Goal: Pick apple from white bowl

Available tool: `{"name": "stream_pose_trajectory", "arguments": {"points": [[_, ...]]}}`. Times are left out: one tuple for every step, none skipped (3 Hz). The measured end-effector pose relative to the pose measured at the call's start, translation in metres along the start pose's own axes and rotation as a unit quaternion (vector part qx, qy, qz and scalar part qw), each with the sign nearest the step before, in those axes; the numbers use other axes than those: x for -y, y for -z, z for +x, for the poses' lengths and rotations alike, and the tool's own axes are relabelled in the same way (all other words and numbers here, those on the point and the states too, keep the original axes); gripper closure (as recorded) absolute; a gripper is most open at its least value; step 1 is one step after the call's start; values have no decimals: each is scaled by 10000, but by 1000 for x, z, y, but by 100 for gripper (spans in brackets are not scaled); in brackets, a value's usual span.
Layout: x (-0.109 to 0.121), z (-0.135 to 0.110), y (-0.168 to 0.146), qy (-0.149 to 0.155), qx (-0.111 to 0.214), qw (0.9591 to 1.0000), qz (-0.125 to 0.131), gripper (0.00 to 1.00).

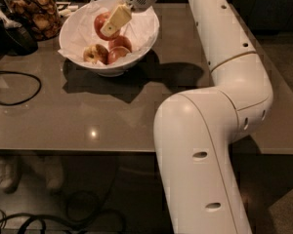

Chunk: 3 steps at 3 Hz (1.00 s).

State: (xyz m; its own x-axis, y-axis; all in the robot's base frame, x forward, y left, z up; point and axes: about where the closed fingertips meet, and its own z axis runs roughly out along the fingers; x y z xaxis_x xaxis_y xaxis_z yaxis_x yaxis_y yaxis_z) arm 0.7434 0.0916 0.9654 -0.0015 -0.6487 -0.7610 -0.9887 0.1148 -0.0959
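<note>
The white bowl, lined with crumpled white paper, stands at the back left of the grey table. The deep red apple is in the upper part of the bowl, above the other fruit. My gripper reaches down into the bowl from the upper right. Its cream fingers are closed against the right side of the apple and cover part of it. Two smaller red-yellow apples and a pale blemished one lie at the bowl's bottom.
A glass jar of brown snacks stands left of the bowl, with a dark object beside it. A black cable loop lies on the table's left side. My white arm spans the right half of the table.
</note>
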Motion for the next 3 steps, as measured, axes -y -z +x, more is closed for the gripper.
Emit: {"name": "stream_pose_trajectory", "arguments": {"points": [[-7,-15,8,52,110,9999,15,100],[-24,-39,15,275,253,9993,-67,100],[-45,-64,26,483,392,9980,-136,100]]}}
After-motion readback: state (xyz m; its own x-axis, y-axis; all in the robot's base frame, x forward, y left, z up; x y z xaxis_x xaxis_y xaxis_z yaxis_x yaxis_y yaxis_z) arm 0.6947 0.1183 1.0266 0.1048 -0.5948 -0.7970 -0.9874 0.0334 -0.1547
